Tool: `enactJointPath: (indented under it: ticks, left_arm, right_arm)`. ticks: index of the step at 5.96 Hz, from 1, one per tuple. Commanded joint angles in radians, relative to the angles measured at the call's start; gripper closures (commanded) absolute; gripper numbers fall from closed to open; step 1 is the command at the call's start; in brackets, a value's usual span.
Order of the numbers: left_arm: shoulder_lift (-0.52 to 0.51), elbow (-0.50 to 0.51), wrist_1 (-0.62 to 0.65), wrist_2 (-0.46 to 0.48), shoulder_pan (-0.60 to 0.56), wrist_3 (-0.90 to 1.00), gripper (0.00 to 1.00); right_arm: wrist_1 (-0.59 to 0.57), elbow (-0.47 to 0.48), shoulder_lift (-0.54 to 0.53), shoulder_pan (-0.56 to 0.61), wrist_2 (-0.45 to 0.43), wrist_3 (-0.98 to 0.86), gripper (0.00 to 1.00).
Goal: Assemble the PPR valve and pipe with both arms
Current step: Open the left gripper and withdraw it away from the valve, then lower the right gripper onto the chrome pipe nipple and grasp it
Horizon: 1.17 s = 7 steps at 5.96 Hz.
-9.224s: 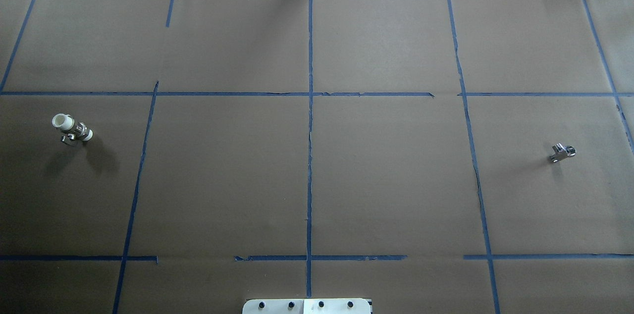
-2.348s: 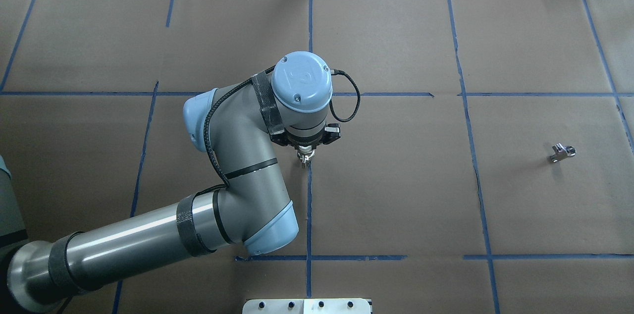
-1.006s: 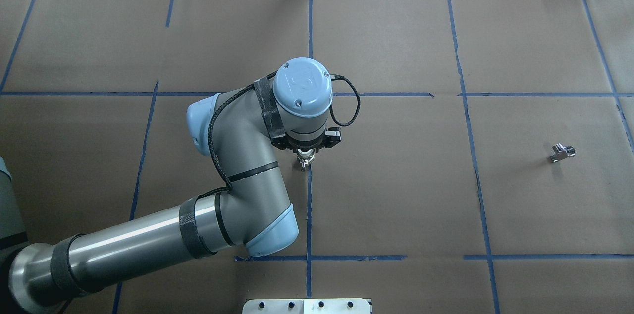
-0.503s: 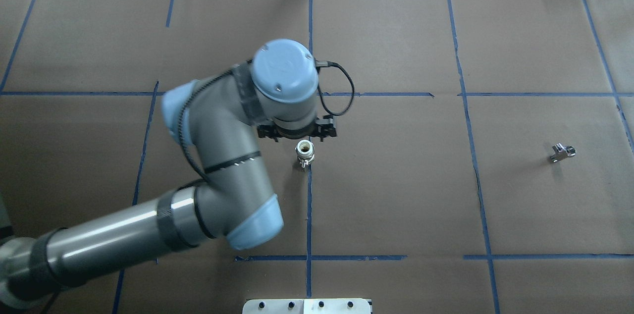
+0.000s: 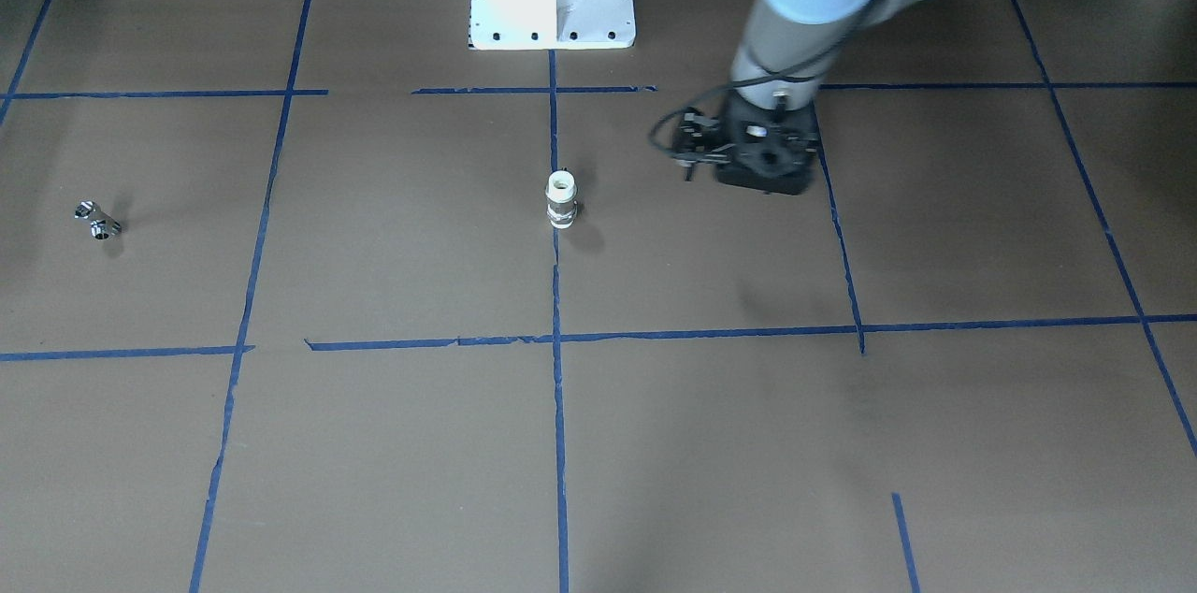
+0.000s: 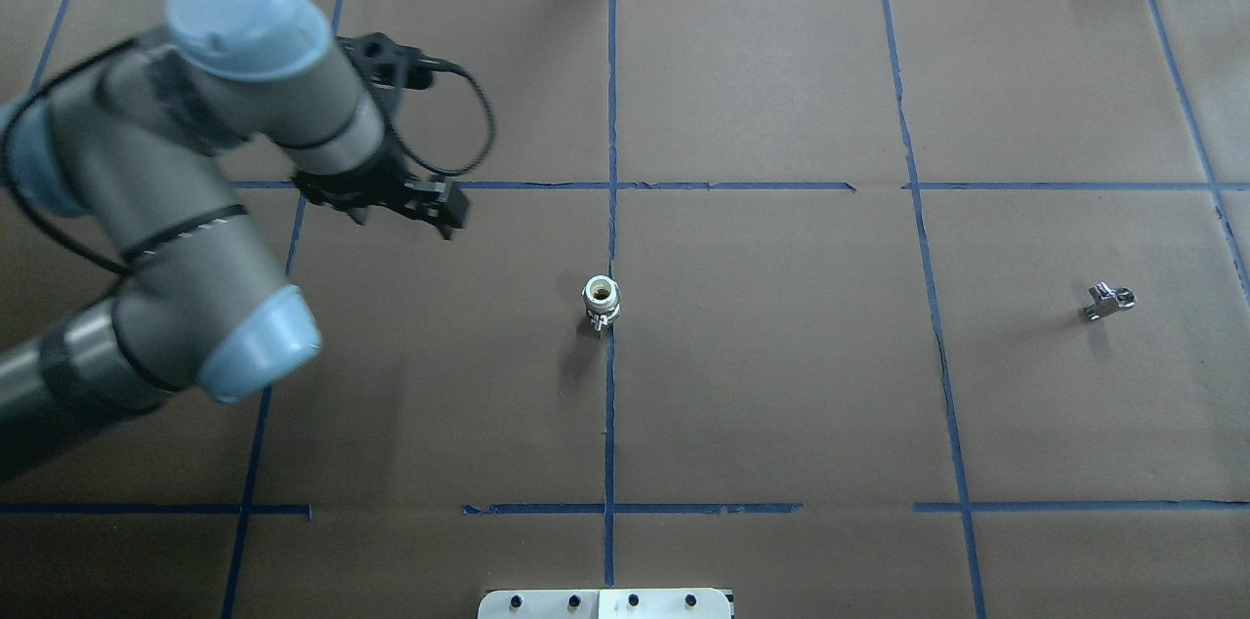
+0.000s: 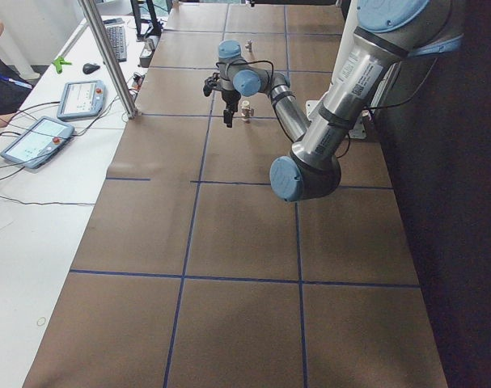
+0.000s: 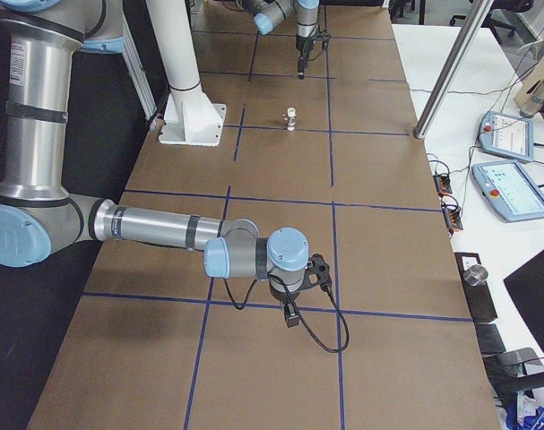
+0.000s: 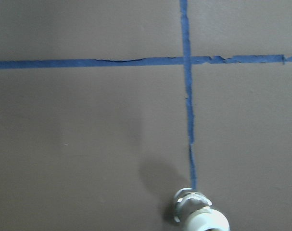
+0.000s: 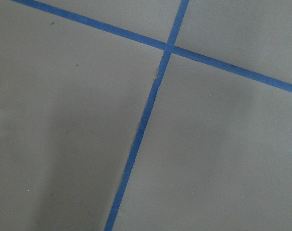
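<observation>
I see the valve (image 6: 601,299) standing up right on the middle tape line (image 6: 611,424), white end up, and nothing touches it. My left gripper (image 6: 435,202) hangs in the air well to the left of that line. It holds nothing, but I cannot tell how wide it is. The little metal part (image 6: 1108,299) lies far right of the line. My right gripper (image 8: 291,315) hangs low, also far right of the line, and I cannot tell if it is open.

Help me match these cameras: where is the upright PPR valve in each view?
Front-facing: valve just above centre.
Overhead: valve near centre.
Exterior left: valve upper middle, far.
Exterior right: valve upper middle, far.
Left wrist: valve bottom edge, right of centre.
Right wrist: not in view.
Shared landmark: blue centre tape line under it.
</observation>
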Motion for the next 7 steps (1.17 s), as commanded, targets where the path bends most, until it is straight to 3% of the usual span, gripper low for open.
enactJointPath:
  ticks: [1, 2, 3, 4, 5, 6, 7]
  left_arm:
    - [0.263, -0.03, -0.022, -0.134, -0.266, 0.452, 0.0]
    - [0.372, -0.006, -0.02, -0.181, -0.424, 0.647, 0.0]
    - [0.455, 0.089, -0.022, -0.248, -0.579, 0.853, 0.0]
    - [0.53, 0.172, -0.03, -0.257, -0.696, 0.97, 0.0]
    - [0.575, 0.171, -0.054, -0.258, -0.748, 0.974, 0.0]
    - [0.578, 0.174, -0.059, -0.258, -0.748, 0.961, 0.0]
    - [0.58, 0.172, -0.059, -0.26, -0.748, 0.961, 0.0]
  right_arm:
    - [0.004, 0.008, 0.013, -0.009, 0.011, 0.0, 0.0]
    - [0.004, 0.013, 0.019, -0.023, 0.011, 0.0, 0.0]
    - [0.004, 0.013, 0.028, -0.034, 0.008, 0.002, 0.0]
    - [0.004, 0.023, 0.038, -0.049, 0.009, 0.015, 0.0]
    - [0.003, 0.058, 0.048, -0.084, 0.014, 0.119, 0.0]
    - [0.067, 0.08, 0.038, -0.192, 0.008, 0.269, 0.0]
    - [0.256, 0.076, 0.024, -0.274, 0.0, 0.484, 0.0]
